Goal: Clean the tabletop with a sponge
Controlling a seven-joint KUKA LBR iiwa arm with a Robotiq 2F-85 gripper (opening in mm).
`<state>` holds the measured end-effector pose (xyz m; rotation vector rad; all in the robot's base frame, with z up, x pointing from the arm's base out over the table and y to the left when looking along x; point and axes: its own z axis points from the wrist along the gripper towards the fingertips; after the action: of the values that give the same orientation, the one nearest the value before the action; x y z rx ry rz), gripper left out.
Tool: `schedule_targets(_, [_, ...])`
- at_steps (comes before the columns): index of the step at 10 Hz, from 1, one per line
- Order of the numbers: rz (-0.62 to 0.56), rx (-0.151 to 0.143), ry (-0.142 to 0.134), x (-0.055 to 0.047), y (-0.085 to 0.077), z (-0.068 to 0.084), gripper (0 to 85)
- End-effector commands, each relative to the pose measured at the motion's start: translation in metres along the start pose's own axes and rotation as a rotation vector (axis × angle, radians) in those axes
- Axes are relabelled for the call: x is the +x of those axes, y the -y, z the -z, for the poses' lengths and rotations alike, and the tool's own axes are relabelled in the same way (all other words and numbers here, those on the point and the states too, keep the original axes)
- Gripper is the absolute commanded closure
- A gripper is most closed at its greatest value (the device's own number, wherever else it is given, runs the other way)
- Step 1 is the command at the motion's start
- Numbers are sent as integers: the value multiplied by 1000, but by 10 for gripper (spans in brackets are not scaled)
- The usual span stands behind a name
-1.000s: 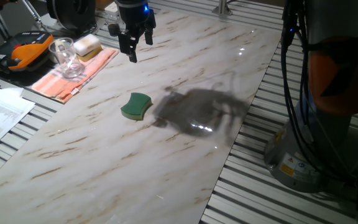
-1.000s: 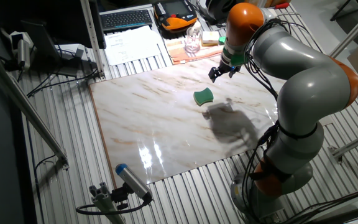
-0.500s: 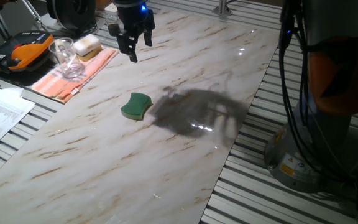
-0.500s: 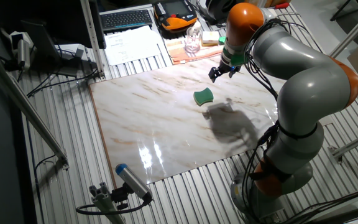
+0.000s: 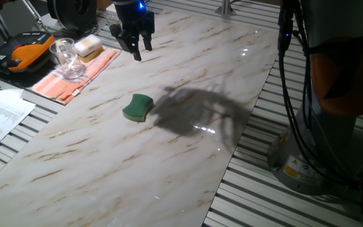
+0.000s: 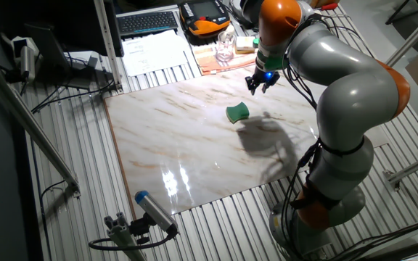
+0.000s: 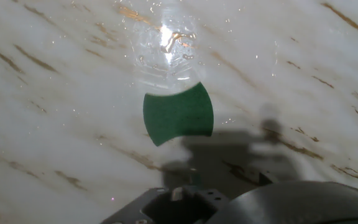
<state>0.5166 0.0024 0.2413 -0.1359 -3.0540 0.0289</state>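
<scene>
The end effector (image 5: 137,49) is hovering above the worktop (image 5: 188,157), fingers spread apart and gripping nothing. The sponge (image 5: 138,107) is lying flat on the worktop, well apart from it. The reach step is in hand; the next move calls for closing the fingers in place above the worktop.

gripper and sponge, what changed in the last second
The gripper held its place above the tabletop and its fingers began closing; the arm's upper links shifted and its shadow moved with it. Nothing was grasped or released. The sponge stayed put on the marble, untouched.
</scene>
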Motion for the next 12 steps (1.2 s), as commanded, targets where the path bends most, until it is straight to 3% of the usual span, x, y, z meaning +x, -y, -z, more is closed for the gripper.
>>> schedule_targets(1, [-2, -2, 0, 0, 0, 0, 850])
schedule_targets(3, [-6, -3, 14, -1, 0, -1, 850])
schedule_targets(8, [-17, -23, 8, -1, 0, -1, 850])
schedule_targets(12, [-11, -16, 20, -2, 0, -2, 850])
